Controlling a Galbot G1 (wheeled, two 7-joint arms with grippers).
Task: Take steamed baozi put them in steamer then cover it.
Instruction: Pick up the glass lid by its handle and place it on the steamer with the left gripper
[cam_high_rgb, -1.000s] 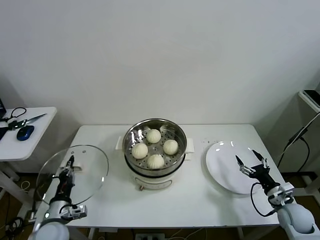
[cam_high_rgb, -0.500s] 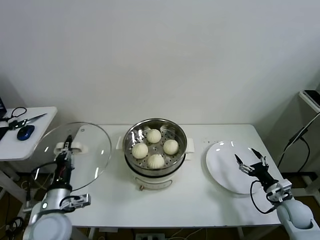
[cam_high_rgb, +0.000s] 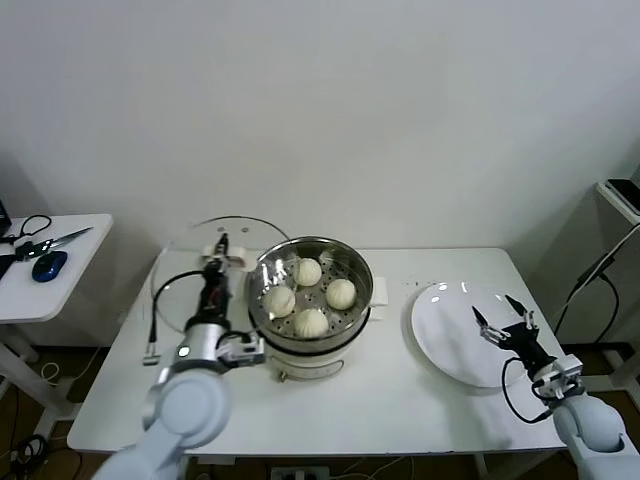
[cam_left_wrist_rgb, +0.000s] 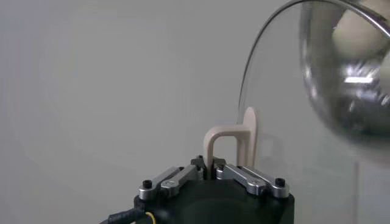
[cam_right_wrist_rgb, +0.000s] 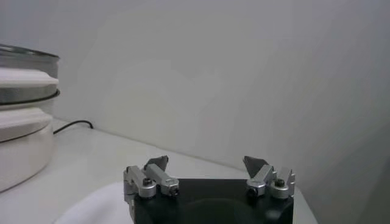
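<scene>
Here, on a small side table (cam_high_rgb: 60, 275) at far left, scissors (cam_high_rgb: 45, 241) and a blue mouse (cam_high_rgb: 50, 265) lie well apart from the work. On the main white table (cam_high_rgb: 330, 410), the left gripper (cam_high_rgb: 219, 262) is pressed together on the cream-white handle (cam_left_wrist_rgb: 234, 141) of the cover (cam_high_rgb: 205, 270), which it holds tilted up in the air just left of the steamer (cam_high_rgb: 310, 300). The glass disc stands nearly on edge beyond the gripper, its right rim beside the steamer's left rim; whether they touch cannot be told. In the left wrist view the handle's loop rises straight out between the closed fingers (cam_left_wrist_rgb: 250, 178), and the steamer's shiny wall shows through the glass (cam_left_wrist_rgb: 304, 122).

At centre, the steamer sits uncovered on its white base, with four steamed baozi (cam_high_rgb: 311, 322) resting on the perforated tray: one far, one left, one right, one near.

To the right, a flat white plate (cam_high_rgb: 450, 335) lies near the table's right edge. The right gripper (cam_high_rgb: 504, 323) hovers over the plate's near-right part, its fingers spread wide and pinching nothing, well apart from the steamer. The right wrist view shows the same spread fingertips (cam_right_wrist_rgb: 157, 163) above the plate.
</scene>
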